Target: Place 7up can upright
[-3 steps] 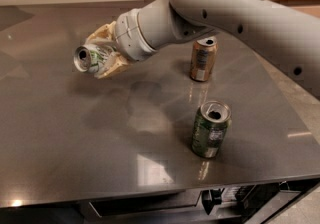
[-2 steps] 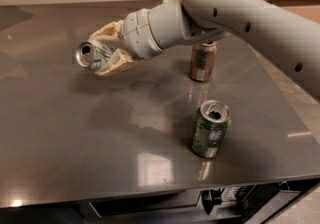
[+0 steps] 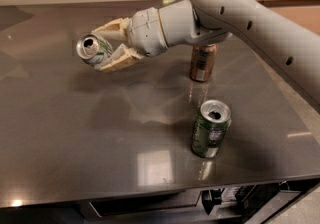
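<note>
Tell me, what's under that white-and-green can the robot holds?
Only bare grey tabletop lies below the white-and-green aluminium 7up can, held sideways in the air by the gripper. Its cream fingers cover the can's rear.

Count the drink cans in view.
3. The 7up can is gripped sideways in the tool, raised over the table; a brown can stands upright behind the arm; a dark green can stands upright nearer the front.

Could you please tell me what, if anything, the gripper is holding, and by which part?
The gripper, above the table, holds the 7up can by its body, the can lying sideways with its top end free.
</note>
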Tool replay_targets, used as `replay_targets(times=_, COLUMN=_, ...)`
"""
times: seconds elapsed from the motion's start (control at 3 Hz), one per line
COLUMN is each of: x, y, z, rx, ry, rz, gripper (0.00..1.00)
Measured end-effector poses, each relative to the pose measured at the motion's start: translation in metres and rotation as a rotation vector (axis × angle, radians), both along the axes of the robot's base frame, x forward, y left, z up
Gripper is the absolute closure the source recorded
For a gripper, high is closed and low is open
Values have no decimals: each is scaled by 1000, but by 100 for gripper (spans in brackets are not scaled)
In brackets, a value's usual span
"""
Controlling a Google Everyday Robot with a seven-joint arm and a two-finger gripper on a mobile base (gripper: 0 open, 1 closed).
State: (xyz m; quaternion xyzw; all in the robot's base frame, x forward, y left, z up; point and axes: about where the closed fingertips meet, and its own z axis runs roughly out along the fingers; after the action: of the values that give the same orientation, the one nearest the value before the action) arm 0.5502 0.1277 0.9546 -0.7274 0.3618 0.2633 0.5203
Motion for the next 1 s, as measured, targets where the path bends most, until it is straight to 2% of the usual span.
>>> replay_targets(times=0.33, x=0, y=0, z=2, rx=36, ry=36, rz=30, gripper=100)
replay_targets(times=0.67, x=-19, y=2, z=16, rx=74, ry=116, rz=89, gripper=100)
replay_targets(times=1.0, x=-35, y=1, z=25, rx=108, ry=192, rz=113, gripper=100)
